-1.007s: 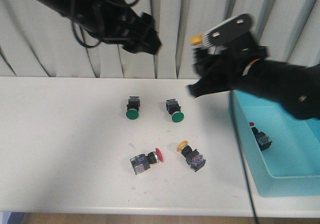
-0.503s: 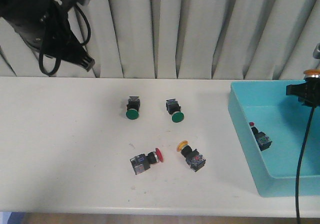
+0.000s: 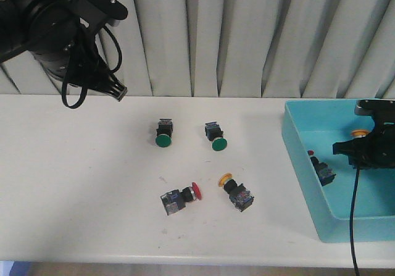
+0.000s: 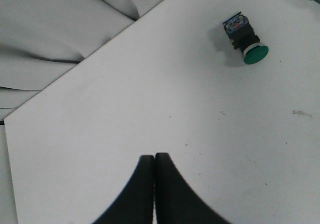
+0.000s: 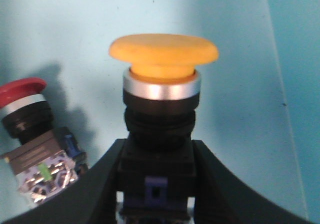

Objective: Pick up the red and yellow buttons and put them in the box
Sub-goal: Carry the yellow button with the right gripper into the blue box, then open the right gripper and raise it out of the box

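Note:
My right gripper (image 3: pixel 365 147) (image 5: pixel 157 156) hangs inside the light-blue box (image 3: pixel 301 174) and is shut on the black body of a yellow button (image 3: pixel 360 132) (image 5: pixel 164 58), cap pointing away from the wrist. A red button (image 3: pixel 321 168) (image 5: pixel 30 134) lies on the box floor (image 5: pixel 245 83) just beside it. On the table a second red button (image 3: pixel 182 197) and a second yellow button (image 3: pixel 236 192) lie on their sides near the front middle. My left gripper (image 3: pixel 118 92) (image 4: pixel 154 157) is raised at the back left, shut and holding nothing.
Two green-capped buttons (image 3: pixel 163 132) (image 3: pixel 215 136) lie mid-table, one of them showing as the green button (image 4: pixel 246 36) in the left wrist view. A pleated curtain (image 3: pixel 247 35) backs the table. A black cable (image 3: pixel 353 214) trails from the right arm over the box.
My right gripper carried the yellow button from over the table to the right, then down into the box. My left arm swung away to the back left.

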`<state>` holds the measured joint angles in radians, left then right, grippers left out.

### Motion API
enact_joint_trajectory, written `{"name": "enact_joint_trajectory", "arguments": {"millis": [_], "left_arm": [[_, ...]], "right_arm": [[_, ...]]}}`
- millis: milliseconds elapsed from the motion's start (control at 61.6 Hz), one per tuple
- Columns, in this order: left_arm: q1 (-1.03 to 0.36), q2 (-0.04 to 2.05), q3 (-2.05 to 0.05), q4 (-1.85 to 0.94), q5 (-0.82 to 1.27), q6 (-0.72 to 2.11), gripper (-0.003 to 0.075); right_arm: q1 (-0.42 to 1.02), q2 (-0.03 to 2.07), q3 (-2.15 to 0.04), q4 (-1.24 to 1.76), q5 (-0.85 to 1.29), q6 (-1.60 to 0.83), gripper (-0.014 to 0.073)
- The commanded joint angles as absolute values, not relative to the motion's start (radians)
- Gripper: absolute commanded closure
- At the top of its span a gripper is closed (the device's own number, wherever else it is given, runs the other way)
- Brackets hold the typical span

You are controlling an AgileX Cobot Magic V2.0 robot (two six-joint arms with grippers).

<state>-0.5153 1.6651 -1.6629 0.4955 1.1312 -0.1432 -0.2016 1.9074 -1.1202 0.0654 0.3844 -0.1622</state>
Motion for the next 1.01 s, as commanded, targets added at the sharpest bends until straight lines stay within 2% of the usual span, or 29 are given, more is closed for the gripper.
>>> {"name": "enact_joint_trajectory", "arguments": {"millis": [0,179,357,487,747,990], "left_arm": [[-0.517,1.628,-1.686,0.517,1.096,-0.158,0.0728],[-0.517,1.628,-1.686,0.517,1.1,-0.158,0.0728],[-0.517,1.628,-1.686,0.517,1.108,-0.158,0.0728],[-0.517,1.628,-1.686,0.517,1.101,-0.158,0.0728],[-0.517,1.628,-1.687,0.517,1.061,-0.168,0.0728],[-0.517,1.628,-1.687,0.516,0.991,-0.242,0.0728]], "right_arm": [[-0.207,1.896,-1.17,0.059,0.354,-0.156,0.0545],[-0.207,1.966,-1.238,0.062,0.43,-0.171,0.0407],[-0.206,1.981,-1.271,0.064,0.447,-0.173,0.0182],[-0.204,1.95,-1.282,0.063,0.465,-0.179,0.0081],[-0.182,1.718,-1.282,0.142,0.474,-0.265,0.0085],[-0.036,1.406,-1.278,0.24,0.471,-0.378,0.0142]]}}
